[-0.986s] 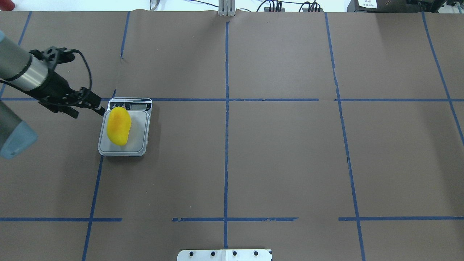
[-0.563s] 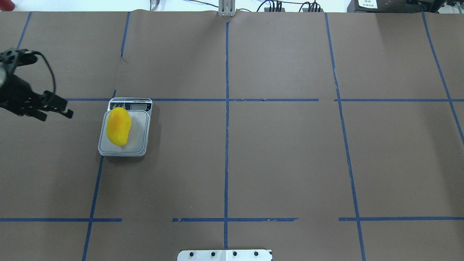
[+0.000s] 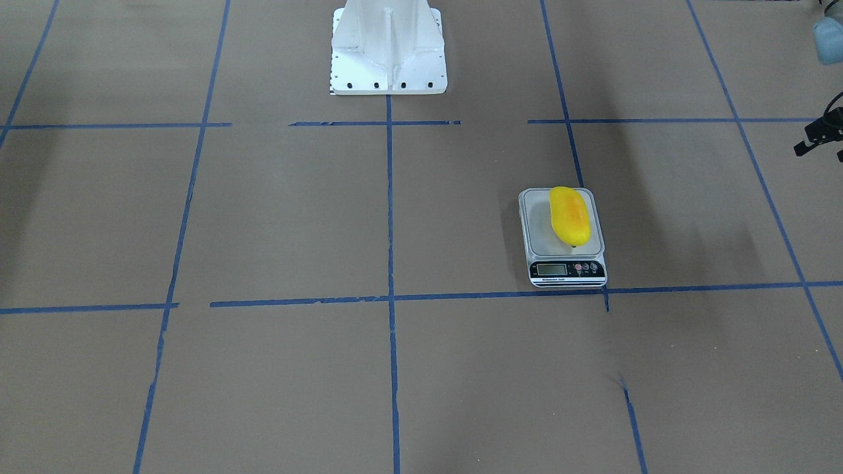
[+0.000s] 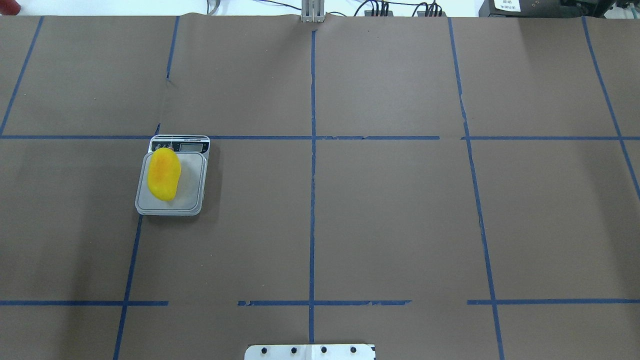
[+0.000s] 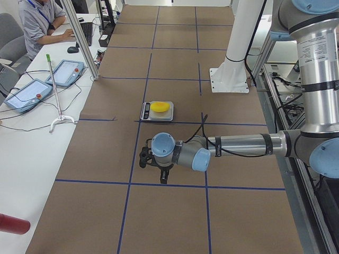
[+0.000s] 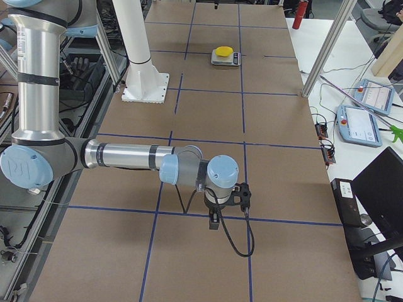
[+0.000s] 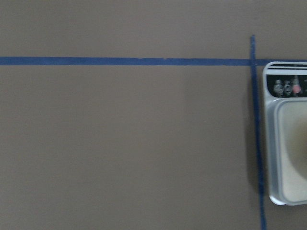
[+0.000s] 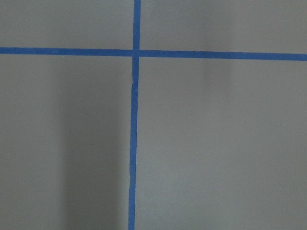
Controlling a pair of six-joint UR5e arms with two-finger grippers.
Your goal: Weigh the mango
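We see the mango [image 4: 164,174] lying on the platform of a digital kitchen scale [image 4: 192,182], free of both arms. The scale stands on the brown paper-covered table [image 4: 400,225], in the robot's left half and roughly midway between the robot's edge and the operators' edge. Its display [image 4: 193,147] faces the operators' edge, and that end touches a strip of blue tape [image 4: 260,137] running across the table. The mango lies lengthwise on the side of the platform toward the table's left end. One tip lies close to the scale's buttons [image 3: 585,267] and the other reaches toward the robot's white base plate [image 3: 388,72]. The rest of the platform is bare. The left gripper [image 5: 163,174] hangs over the table toward its left end, well apart from the scale. Only a dark sliver of it shows at the edge of the front-facing view, but its fingers are spread open. Its wrist camera looks straight down and catches one corner of the scale, with the buttons, at the right of its view beside a crossing of tape lines. The right gripper [image 6: 214,221] hangs over the table toward its right end, far from the scale. It shows only in the side view, so we cannot tell whether its fingers are spread or closed. Its wrist camera shows nothing but brown paper and a tape crossing.
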